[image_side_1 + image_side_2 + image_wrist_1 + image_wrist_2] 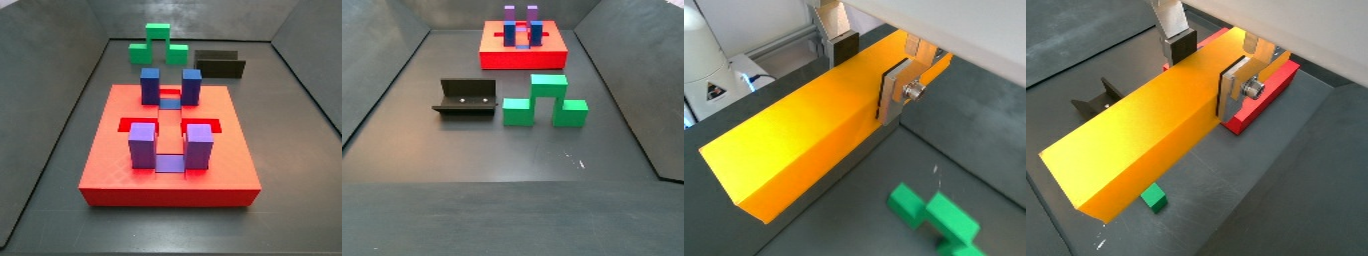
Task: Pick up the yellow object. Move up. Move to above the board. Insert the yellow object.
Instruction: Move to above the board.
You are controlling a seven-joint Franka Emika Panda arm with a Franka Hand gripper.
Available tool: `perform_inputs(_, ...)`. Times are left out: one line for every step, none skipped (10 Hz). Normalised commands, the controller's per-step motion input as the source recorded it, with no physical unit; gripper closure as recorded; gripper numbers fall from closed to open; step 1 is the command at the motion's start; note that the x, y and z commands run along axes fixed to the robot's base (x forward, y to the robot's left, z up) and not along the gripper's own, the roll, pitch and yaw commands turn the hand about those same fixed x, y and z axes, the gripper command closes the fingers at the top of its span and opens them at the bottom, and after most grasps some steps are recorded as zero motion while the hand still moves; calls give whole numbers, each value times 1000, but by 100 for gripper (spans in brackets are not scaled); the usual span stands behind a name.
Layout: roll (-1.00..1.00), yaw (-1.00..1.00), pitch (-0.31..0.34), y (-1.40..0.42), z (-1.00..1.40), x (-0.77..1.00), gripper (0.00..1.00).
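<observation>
My gripper (869, 68) is shut on the yellow object (798, 135), a long smooth yellow-orange bar, gripped near one end between the silver fingers (895, 92). It shows the same way in both wrist views (1208, 68), with the bar (1133, 140) held in the air. In a wrist view an edge of the red board (1256, 108) lies below the gripped end. Both side views show the board (107, 165) (523, 60) with its upright blue blocks (170, 85) and purple blocks (167, 145). Neither the gripper nor the bar is in the side views.
Green blocks (543, 100) stand on the grey floor near the dark fixture (465, 98). Both also show in a side view, green blocks (158, 45) and fixture (221, 63), beyond the board. Green blocks (938, 215) and the fixture (1093, 100) lie below the bar in the wrist views.
</observation>
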Motion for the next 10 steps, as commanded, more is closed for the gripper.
perform_inputs(52,-147,131,-1400,215,791,100)
perform_inputs(87,-55,197,-1400,196,837,100)
perform_inputs(-19,-19,204,-1400,210,879,100)
perform_inputs(-9,-12,190,-1400,222,868,100)
perform_inputs(4,1,164,-1400,229,868,100)
perform_inputs(-10,2,148,-1400,230,904,100)
perform_inputs(27,8,151,-925,161,624,100)
perform_inputs(43,7,149,-671,127,488,100)
perform_inputs(40,8,106,-325,79,263,100)
perform_inputs(41,10,67,-202,54,154,100)
